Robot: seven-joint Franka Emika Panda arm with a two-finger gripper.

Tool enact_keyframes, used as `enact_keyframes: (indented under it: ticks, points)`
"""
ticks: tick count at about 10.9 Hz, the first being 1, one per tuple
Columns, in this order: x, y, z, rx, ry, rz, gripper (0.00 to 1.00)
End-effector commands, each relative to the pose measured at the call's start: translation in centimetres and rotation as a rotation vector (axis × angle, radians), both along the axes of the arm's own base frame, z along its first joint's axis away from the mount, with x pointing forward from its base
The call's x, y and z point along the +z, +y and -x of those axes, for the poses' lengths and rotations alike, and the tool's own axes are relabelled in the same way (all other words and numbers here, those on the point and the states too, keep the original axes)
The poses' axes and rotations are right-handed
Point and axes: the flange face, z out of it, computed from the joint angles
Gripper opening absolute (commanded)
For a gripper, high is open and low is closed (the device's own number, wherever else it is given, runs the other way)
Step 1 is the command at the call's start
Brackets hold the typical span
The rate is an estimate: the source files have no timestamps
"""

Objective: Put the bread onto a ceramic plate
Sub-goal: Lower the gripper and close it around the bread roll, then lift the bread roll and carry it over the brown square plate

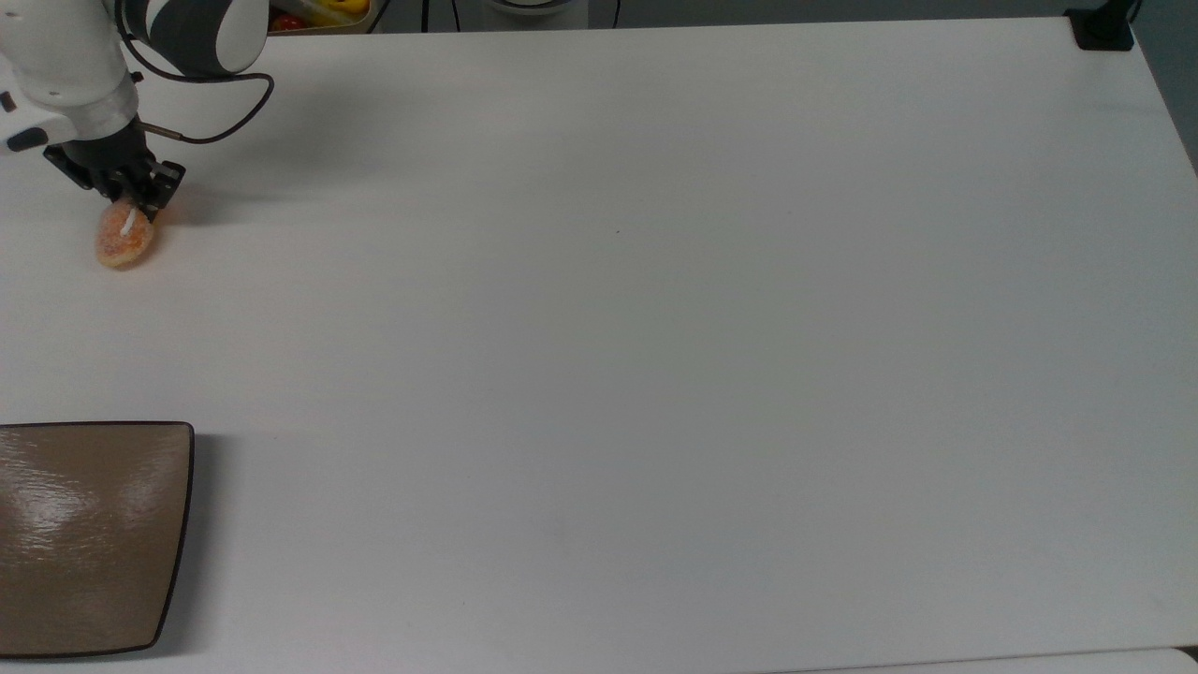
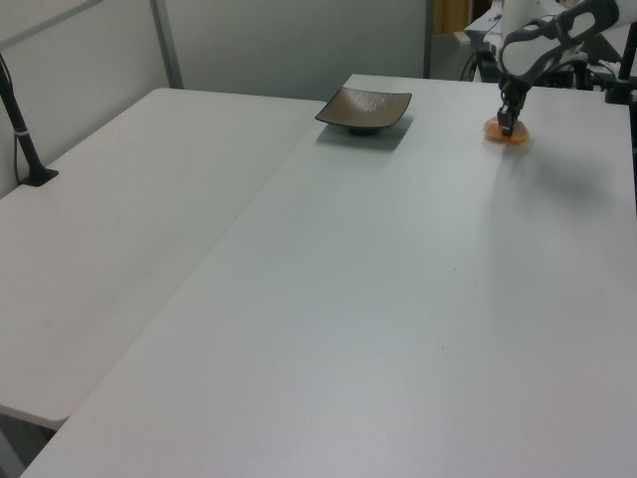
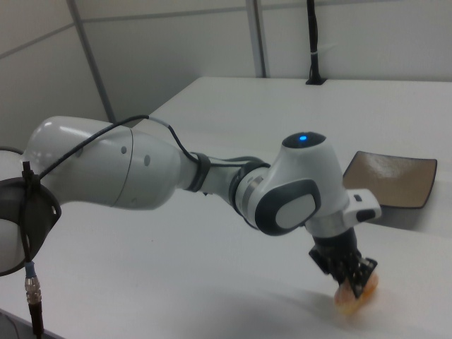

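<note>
While the arm [image 3: 141, 173] reaches low over the white tabletop [image 1: 655, 328], the tool [image 1: 128, 193] sits down on the bread [image 1: 122, 239], its dark fingers narrowed against the upper end of the bun beside the white stripe. They truly pinch it. In the right view, nearest the camera, the tool [image 3: 347, 267] covers the top of the bread [image 3: 355, 296], which rests on the tabletop. Farther back there, the ceramic plate [image 3: 392, 178] lies flat, well apart from the bread. In the top view the plate [image 1: 89, 538] is at the top view's lower left, bread at upper left. In the left view, plate [image 2: 364, 106] and bread [image 2: 503, 133] lie far across the tabletop.
</note>
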Motion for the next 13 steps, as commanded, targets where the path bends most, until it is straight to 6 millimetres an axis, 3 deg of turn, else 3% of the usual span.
enact_keyframes:
  ticks: [1, 2, 4, 7, 9, 13]
  points:
    - [4.9, 0.5, -2.4, -0.030, -0.149, -0.032, 0.28]
    - [6.8, 0.7, -3.5, -0.032, -0.197, -0.036, 0.27]
    - [8.0, 3.3, -5.9, -0.006, -0.281, -0.047, 0.28]
    - [9.7, 4.5, -8.4, -0.047, -0.484, -0.047, 0.27]
    - [9.9, 5.0, -10.8, -0.067, -0.557, -0.054, 0.27]
    - [6.4, 7.2, -14.5, -0.172, -0.763, -0.064, 0.27]
